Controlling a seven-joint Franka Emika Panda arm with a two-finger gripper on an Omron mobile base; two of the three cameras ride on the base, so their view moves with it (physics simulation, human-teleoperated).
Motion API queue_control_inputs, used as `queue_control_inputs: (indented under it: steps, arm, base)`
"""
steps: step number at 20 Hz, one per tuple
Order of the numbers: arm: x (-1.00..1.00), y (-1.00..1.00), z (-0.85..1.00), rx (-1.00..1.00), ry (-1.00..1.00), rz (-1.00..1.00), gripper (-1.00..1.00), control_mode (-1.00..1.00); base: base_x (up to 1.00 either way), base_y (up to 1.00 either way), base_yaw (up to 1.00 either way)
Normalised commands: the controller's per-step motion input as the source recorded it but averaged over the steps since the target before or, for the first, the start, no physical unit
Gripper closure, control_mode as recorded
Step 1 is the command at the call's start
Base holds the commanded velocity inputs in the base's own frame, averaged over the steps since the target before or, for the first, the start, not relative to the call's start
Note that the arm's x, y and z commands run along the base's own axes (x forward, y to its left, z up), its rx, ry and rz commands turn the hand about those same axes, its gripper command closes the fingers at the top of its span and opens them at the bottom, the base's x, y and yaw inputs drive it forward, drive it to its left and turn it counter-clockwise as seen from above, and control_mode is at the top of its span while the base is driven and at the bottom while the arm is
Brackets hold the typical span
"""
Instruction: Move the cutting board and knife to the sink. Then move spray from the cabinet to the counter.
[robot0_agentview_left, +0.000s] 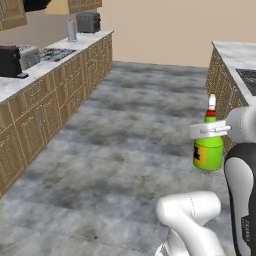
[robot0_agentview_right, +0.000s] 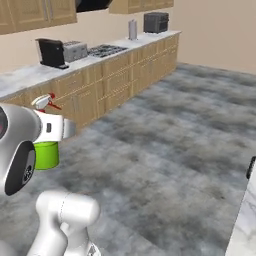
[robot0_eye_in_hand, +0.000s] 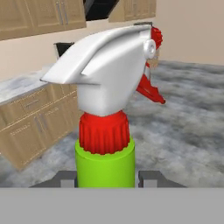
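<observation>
My gripper (robot0_eye_in_hand: 107, 178) is shut on the spray (robot0_eye_in_hand: 105, 131), a green bottle with a red collar and a white trigger nozzle, and its fingers (robot0_eye_in_hand: 65, 178) press against the green neck. From the left base view the spray (robot0_agentview_left: 209, 152) hangs upright above the floor under the gripper (robot0_agentview_left: 210, 131), near the end of the right-hand counter (robot0_agentview_left: 232, 52). The right base view has the spray (robot0_agentview_right: 46, 154) at the left, partly behind my gripper (robot0_agentview_right: 55, 127). The cutting board, knife and cabinet are out of view. A dark patch (robot0_agentview_left: 248, 76) lies in that counter; I cannot tell if it is the sink.
A long marble counter (robot0_agentview_left: 15, 82) over wooden drawers runs along the far wall. It carries a toaster (robot0_agentview_right: 75, 50), a cooktop (robot0_agentview_right: 106, 49), a dark appliance (robot0_agentview_right: 51, 53) and a toaster oven (robot0_agentview_right: 156, 22). Grey floor (robot0_agentview_left: 130, 125) stretches between the counters.
</observation>
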Motion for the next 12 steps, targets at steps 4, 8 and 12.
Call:
queue_control_inputs:
  steps: [4,8,12]
  arm:
    - [0.0,0.0,0.0,0.0,0.0,0.0,1.0,1.0]
    - [0.0,0.0,0.0,0.0,0.0,0.0,1.0,1.0]
    - [0.0,0.0,0.0,0.0,0.0,0.0,1.0,1.0]
  base:
    - [0.61,0.15,-0.42]
    - [0.69,0.13,-0.34]
    - [0.73,0.12,-0.3]
